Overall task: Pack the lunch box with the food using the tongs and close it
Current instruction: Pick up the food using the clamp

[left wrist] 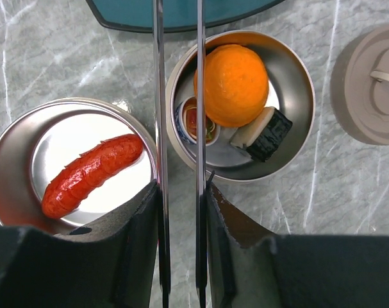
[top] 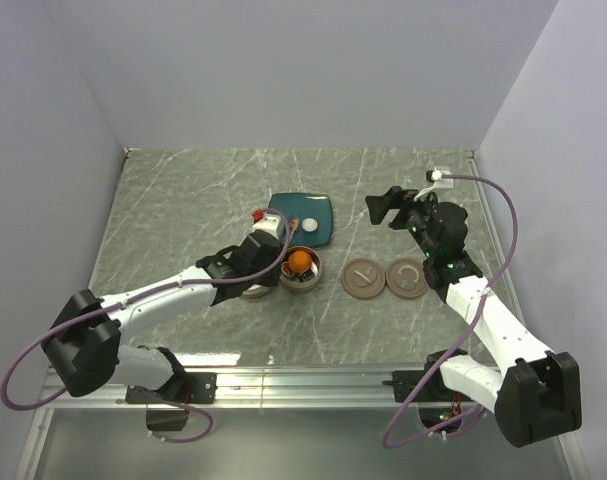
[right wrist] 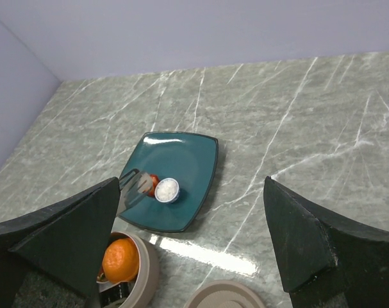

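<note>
- Broadly, a grey marbled worktop [top: 183,200] is seen, with both arms bolted at its near edge.
- Over the right half, the right claw [top: 388,207] is held above the worktop. Its jaws are spread wide with nothing between them, and the task's things lie to its left.
- A teal plate [top: 318,228] is set near the middle of the worktop, just beyond the two tins.
- The left claw [left wrist: 179,192] is clamped on the tongs [left wrist: 159,96]. Their two slim arms are squeezed nearly parallel and run forward from the fingers, between the tins, towards the plate.
- The first tin [left wrist: 8,160], lidless, is placed left of the tongs in the left wrist view, partly under the claw.
- The second tin [left wrist: 297,90], also lidless, is placed right of the tongs, just beside the plate's edge.
- One brown lid [top: 364,279] and a second lid [top: 407,278] are laid side by side on the worktop, right of the tins.
- An orange ball [left wrist: 236,83] is held in the second tin, with a black-and-white roll [left wrist: 264,131] and a small cup-shaped piece [left wrist: 194,119] against it.
- A red sausage [left wrist: 91,173] is laid alone in the first tin.
- On the plate, a white round roll [right wrist: 167,190] and a small red piece [right wrist: 154,182] are set close together.
- The tong tips are seen blurred just beside the red piece; whether it is touched cannot be told.
</note>
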You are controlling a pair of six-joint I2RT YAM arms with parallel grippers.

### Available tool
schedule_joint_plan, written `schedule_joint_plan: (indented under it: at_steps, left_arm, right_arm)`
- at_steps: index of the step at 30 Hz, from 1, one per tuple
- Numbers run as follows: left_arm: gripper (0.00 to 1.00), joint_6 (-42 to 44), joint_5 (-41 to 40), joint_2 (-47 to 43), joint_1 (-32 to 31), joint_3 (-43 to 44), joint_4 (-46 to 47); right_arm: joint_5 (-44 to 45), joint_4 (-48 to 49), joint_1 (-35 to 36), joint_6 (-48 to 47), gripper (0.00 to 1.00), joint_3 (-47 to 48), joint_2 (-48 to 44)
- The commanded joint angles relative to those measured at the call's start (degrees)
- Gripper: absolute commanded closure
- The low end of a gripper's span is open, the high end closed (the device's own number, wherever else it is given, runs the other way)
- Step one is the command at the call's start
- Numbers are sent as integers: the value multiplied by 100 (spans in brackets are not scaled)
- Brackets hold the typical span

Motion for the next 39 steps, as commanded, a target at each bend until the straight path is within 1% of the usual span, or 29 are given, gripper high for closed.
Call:
schedule_joint_plan:
  at_steps: [1, 11, 21, 26, 34, 39]
  left_arm:
    - [64, 110, 109, 115, 44, 259, 63]
    - [64, 84, -31, 327, 88, 390, 37]
    - [60, 145, -277, 318, 80, 496, 72]
    - [60, 180, -286, 353, 80, 505, 151]
    - [60, 207, -295, 775, 80, 681, -16]
    - [60, 233, -304, 758, 80, 672, -95]
  right_arm:
    - [-102, 222, -86, 20, 1, 142, -132]
    - [-190, 248, -174, 20, 1, 125, -132]
    - [-261, 266, -218, 11, 1, 125, -97]
    - [-269, 257, -245, 11, 1, 116, -114]
    - [-304, 266, -288, 20, 1, 107, -105]
    - [-313, 266, -306, 29, 1, 89, -132]
